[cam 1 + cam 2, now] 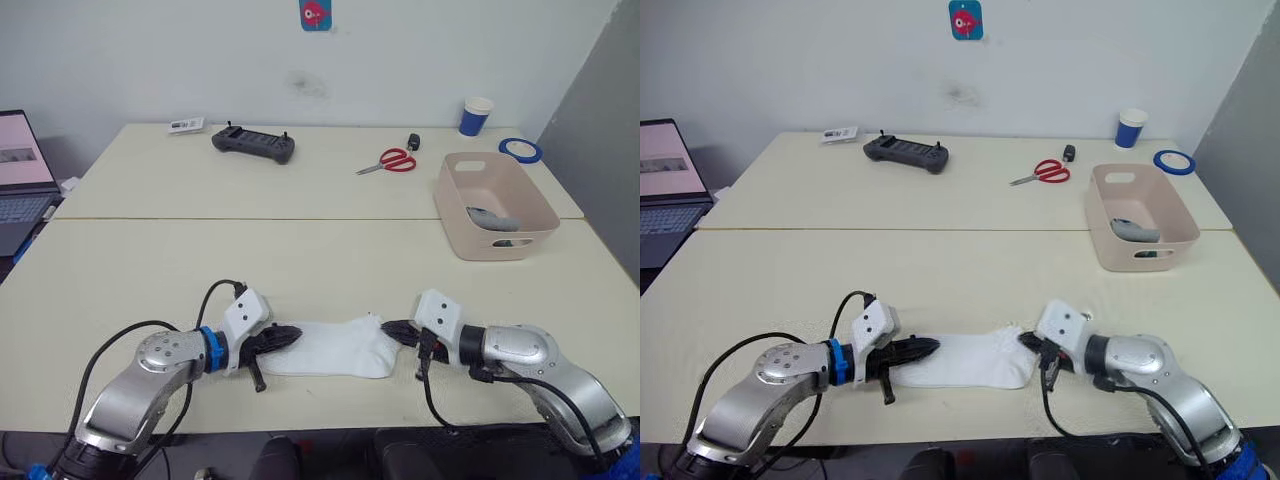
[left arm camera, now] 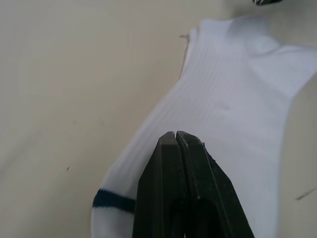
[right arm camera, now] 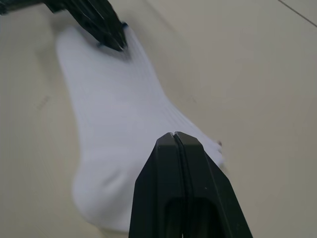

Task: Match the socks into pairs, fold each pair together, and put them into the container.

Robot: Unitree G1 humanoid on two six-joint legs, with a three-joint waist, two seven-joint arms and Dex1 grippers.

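A white sock (image 1: 335,347) lies flat near the table's front edge, and whether a second one lies under it I cannot tell. A dark-blue mark shows near its toe (image 2: 113,200). My left gripper (image 1: 298,333) is shut, its tips resting on the toe end. My right gripper (image 1: 388,327) is shut too, its tips over the other end of the sock (image 3: 119,129). No cloth shows between either pair of fingers. The pale pink container (image 1: 500,243) stands at the right of the table, a grey sock (image 1: 492,218) inside it.
On the far table lie red scissors (image 1: 388,160), a black controller (image 1: 253,143), a small black object (image 1: 413,142), a blue paper cup (image 1: 477,116) and a blue tape roll (image 1: 520,149). A laptop (image 1: 20,180) stands at the far left.
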